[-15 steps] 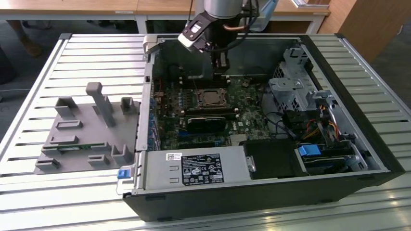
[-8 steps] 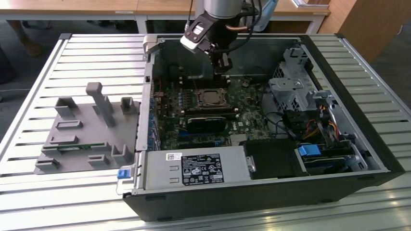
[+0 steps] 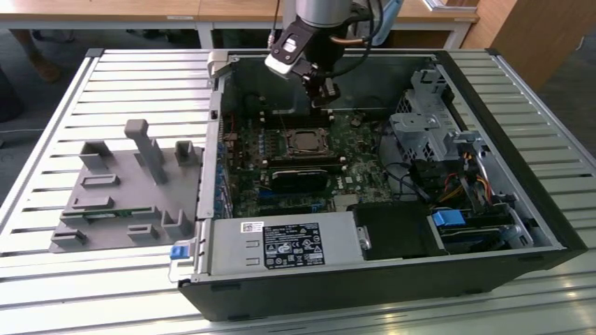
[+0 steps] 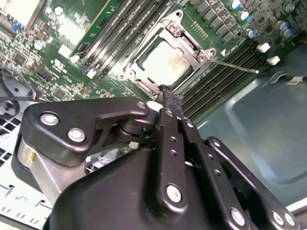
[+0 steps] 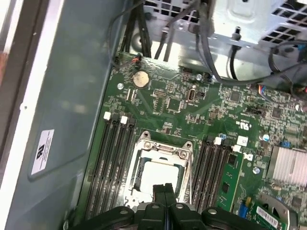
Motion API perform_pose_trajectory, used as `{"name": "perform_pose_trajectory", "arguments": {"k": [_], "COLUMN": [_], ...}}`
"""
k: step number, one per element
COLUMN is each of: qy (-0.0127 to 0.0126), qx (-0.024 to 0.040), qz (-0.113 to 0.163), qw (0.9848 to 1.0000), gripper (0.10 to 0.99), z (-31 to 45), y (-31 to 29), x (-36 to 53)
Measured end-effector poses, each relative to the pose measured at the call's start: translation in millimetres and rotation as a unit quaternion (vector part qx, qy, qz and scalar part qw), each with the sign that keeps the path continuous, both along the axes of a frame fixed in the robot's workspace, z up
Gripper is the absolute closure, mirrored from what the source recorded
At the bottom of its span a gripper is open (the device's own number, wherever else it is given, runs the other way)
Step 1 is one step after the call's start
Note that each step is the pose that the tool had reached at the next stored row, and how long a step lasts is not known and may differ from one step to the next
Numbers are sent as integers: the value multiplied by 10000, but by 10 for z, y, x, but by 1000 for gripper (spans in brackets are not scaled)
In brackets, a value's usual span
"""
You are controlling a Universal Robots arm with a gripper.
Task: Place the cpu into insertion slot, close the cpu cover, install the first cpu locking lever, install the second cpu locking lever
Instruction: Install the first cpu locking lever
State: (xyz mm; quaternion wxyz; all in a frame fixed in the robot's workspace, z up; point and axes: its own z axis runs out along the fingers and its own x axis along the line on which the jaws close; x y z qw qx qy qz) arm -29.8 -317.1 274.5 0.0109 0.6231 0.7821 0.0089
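Closed finger against finger on nothing, the end effector [image 3: 323, 94] hangs in the upper middle of the exterior view, inside the open computer case [image 3: 391, 283] above the green motherboard [image 3: 365, 183]. Near that frame's centre, the cpu [image 5: 160, 173] lies in the insertion slot [image 5: 136, 178], the cpu cover [image 5: 165, 150] down around its silver face. One thin lever [image 4: 235, 66] juts sideways.

cpu [image 5: 160, 173] in insertion slot [image 5: 135, 176], cover [image 5: 163, 149] atop (flat)

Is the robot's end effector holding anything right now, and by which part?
Nothing is held. The end effector is shut, its fingers pressed together with nothing between them, close to the cpu.
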Motion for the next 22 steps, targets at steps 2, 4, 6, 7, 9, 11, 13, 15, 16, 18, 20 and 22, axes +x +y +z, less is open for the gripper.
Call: {"name": "perform_pose_trajectory", "arguments": {"k": [2,4,6,7,9,11,13,15,16,18,20,22], "qy": [0,0,0,0,0,0,0,0,0,0,0,0], "qx": [0,0,0,0,0,0,0,-1,-1,-2,-3,-4], "qz": [108,212,313,362,447,536,639,746,798,907,1019,1128], "qw": [9999,9998,9995,9993,9990,9986,9980,9972,9968,9959,9948,9936], "gripper": [980,980,980,980,980,980,980,980,980,980,980,980], "z": [0,0,0,0,0,0,0,0,0,0,0,0], "y": [0,0,0,0,0,0,0,0,0,0,0,0], "x": [0,0,0,0,0,0,0,0,0,0,0,0]}}
